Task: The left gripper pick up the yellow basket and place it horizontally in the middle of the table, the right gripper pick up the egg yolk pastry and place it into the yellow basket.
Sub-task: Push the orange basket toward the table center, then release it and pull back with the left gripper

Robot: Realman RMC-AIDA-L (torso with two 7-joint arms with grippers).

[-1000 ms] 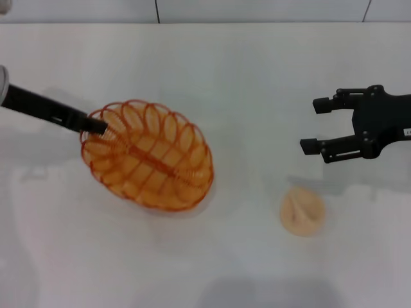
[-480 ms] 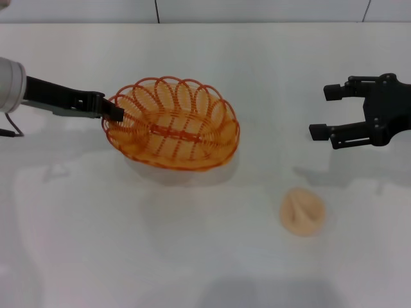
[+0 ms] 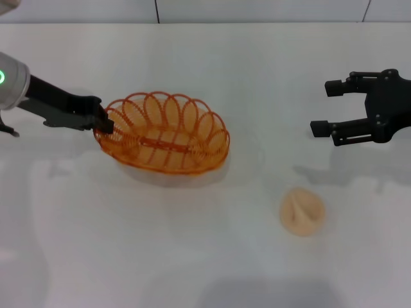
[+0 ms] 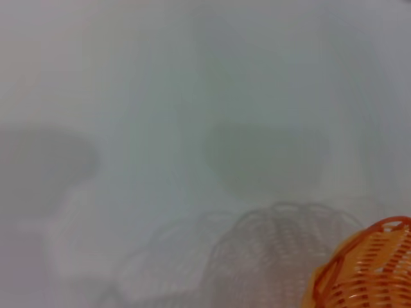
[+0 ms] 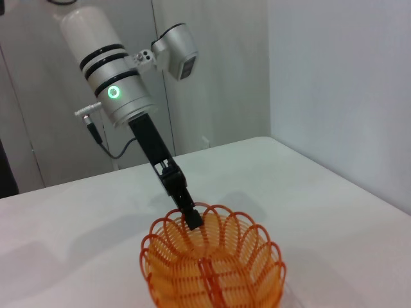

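The left gripper [image 3: 103, 122] is pinching the yellow basket [image 3: 164, 141] by its rim, apparently to lay it level mid-counter [image 3: 205, 256], while the right gripper [image 3: 334, 106] is waiting spread empty beyond the egg yolk pastry [image 3: 302, 212], well right of the basket.

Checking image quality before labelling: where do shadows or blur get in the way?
Head view: soft shadows on the table beside the egg yolk pastry and under the yellow basket. Left wrist view: hazy, with grey shadow patches and only the basket's edge. Right wrist view: the clearest view of the left end effector at the basket's rim.
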